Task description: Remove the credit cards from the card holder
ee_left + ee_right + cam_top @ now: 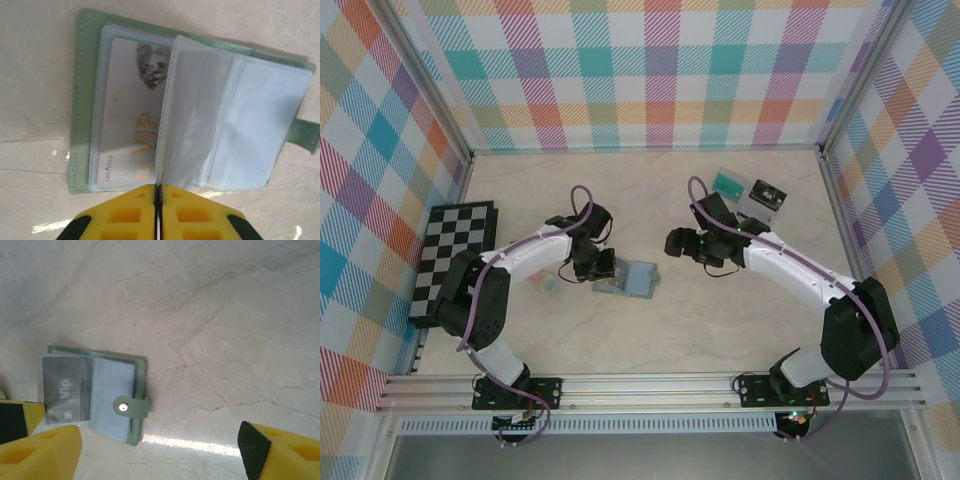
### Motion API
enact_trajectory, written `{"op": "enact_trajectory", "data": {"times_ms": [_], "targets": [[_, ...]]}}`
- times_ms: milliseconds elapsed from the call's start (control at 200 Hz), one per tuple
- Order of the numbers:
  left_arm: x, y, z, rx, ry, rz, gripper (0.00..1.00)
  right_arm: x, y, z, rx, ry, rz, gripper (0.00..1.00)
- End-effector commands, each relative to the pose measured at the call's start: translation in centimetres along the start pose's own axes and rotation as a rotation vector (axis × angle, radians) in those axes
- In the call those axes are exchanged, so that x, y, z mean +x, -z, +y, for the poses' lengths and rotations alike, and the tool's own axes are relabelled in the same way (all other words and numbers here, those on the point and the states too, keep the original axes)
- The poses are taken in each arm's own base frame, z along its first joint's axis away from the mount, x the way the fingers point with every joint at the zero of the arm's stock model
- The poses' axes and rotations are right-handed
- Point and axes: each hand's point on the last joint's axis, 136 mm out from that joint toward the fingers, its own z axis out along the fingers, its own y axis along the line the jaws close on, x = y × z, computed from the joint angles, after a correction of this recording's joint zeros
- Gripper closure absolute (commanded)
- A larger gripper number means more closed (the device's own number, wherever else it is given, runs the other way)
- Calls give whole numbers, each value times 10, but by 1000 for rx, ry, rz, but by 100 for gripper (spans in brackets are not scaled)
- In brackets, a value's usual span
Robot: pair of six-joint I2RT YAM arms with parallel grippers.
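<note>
One credit card [125,135], VIP-marked, still sleeved inside open card holder [84,100] near table [720,330] centre; extraction not begun; left gripper [158,192] pinched tight on clear sleeve [195,115] edge; right gripper [150,452] spread wide, empty
</note>
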Motion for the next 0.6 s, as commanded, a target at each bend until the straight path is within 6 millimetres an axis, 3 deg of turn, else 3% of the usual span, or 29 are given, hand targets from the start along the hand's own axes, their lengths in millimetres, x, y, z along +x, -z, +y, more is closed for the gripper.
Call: {"op": "enact_trajectory", "data": {"times_ms": [0, 210, 595], "targets": [[2, -3, -25, 106, -19, 18, 75, 8, 9, -9, 15, -36, 5, 17], [2, -2, -59, 302, -23, 34, 63, 12, 19, -15, 21, -58, -6, 17], [-1, -8, -86, 466, 19, 68, 49, 20, 27, -29, 40, -118, -34, 13]]}}
